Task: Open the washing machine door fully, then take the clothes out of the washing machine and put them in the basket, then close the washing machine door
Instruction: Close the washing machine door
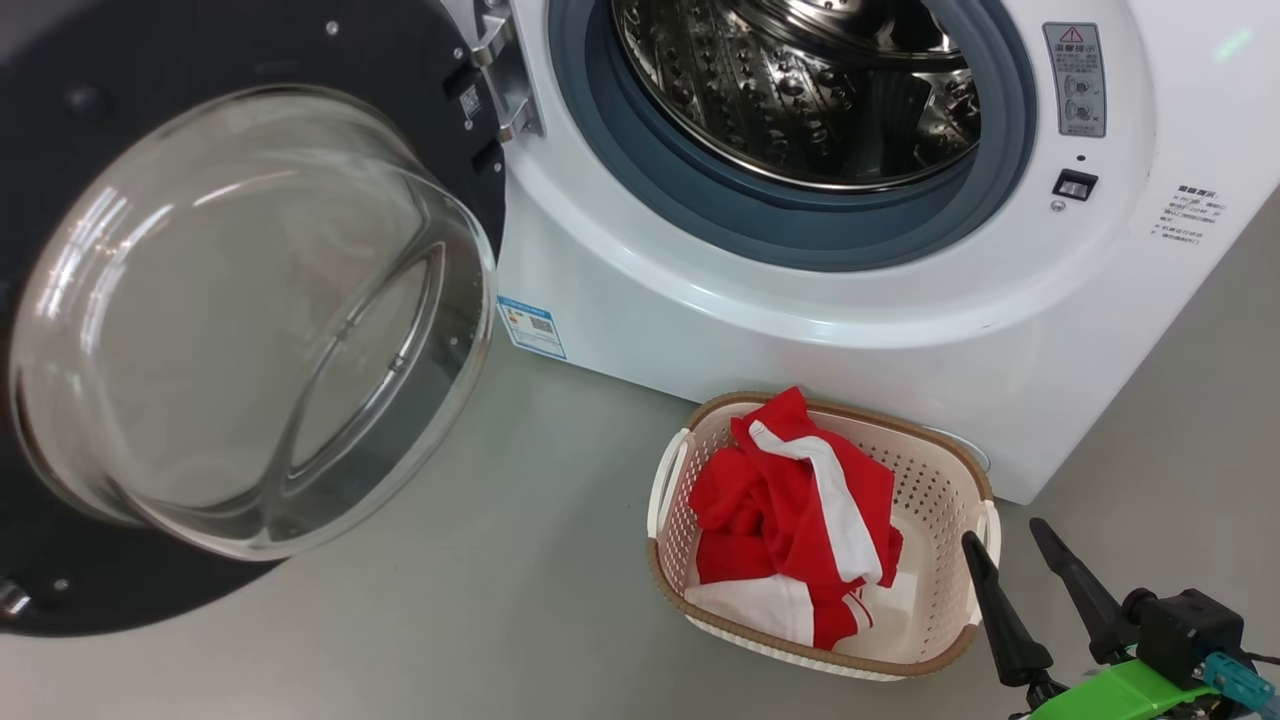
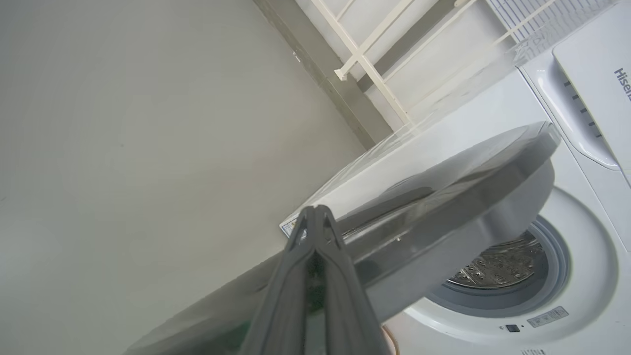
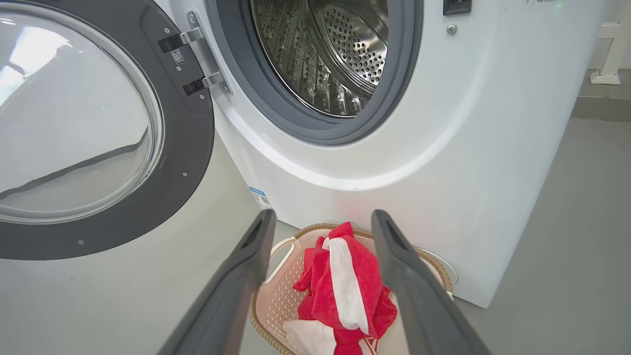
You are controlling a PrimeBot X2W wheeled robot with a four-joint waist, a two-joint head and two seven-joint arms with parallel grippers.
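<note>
The washing machine door (image 1: 250,320) is the only thing left on my list, I reckon. It's swung wide out to my left on its metal hinge (image 1: 500,80). The clothes (image 1: 790,510) are already heaped in the basket (image 1: 935,480), which sits on the floor (image 1: 500,580) right up against the front of the washing machine (image 1: 800,330). The drum (image 1: 800,90) looks empty as far as I can see in. So unloading seems done and closing is the step in hand.

My left claw (image 2: 315,217) is clenched on nothing, fingers pressed flat together. It's round the outer side of the door near its edge, though I can't tell if it's actually touching. My guess is the next move is a steady push there, following the arc round the hinge until the door meets the grey rubber ring (image 1: 800,225). My right claw (image 1: 1003,533) is released, spread wide and empty, hovering by the basket's right side. I'd keep it out of the door's swing.

Texture-wise, the door is a wide glossy black rim around a clear bulging glass bowl, all hard and slick, so I'd push on the flat part, not the curve. The drum is perforated steel. The clothes are soft crumpled red fabric with white stripes. The basket is cream plastic with holey sides, a brown woven-look rim and white handles.
</note>
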